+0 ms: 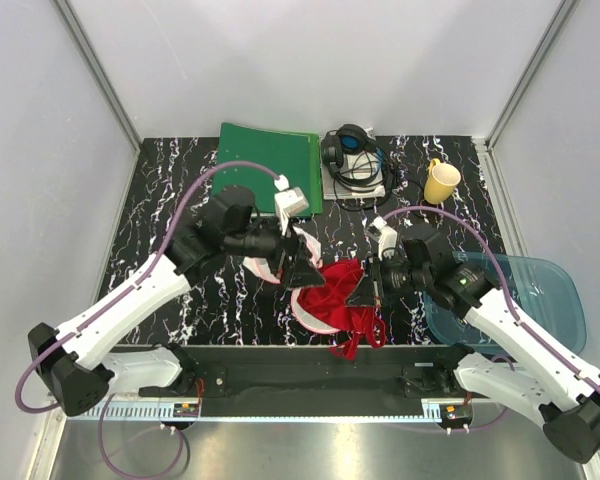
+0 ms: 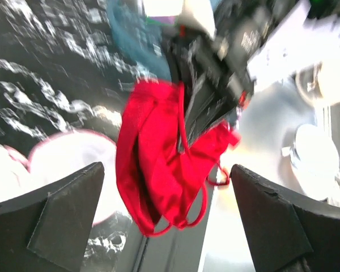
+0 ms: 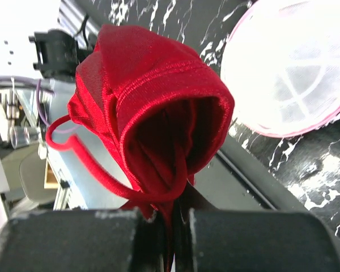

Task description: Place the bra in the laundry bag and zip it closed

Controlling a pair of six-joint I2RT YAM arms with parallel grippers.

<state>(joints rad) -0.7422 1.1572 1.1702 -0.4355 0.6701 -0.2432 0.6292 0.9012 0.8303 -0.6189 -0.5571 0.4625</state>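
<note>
The right claw is closed on the bra. It pinches only a thin fold at the lower end of the cloth. The rest of the bra hangs free as a folded cup, lifted from the surface, and one thin strap makes a loose loop to the side. From above, the bra is between the two claws, near the front edge of the surface, and a strap reaches over this edge.

The left claw is wide open and holds nothing. It points at the bra from the other side. The bag lies flat on the surface just beside the bra, with its pink rim showing. I cannot tell from these views if its zip is open or where the mouth is.

I see several risks from here:
- The grip is small and the cloth is smooth, so the bra may slip out when the arm moves. So close to the edge, it could fall off the surface.
- Nothing holds the bag. If the bra is pushed against it, the light bag may slide away or fold shut instead of taking the bra in.
- The loose straps may stay outside the mouth and then be caught by the zip.
- A strap could also hook on a finger of the open left claw and pull the bra out again.
</note>
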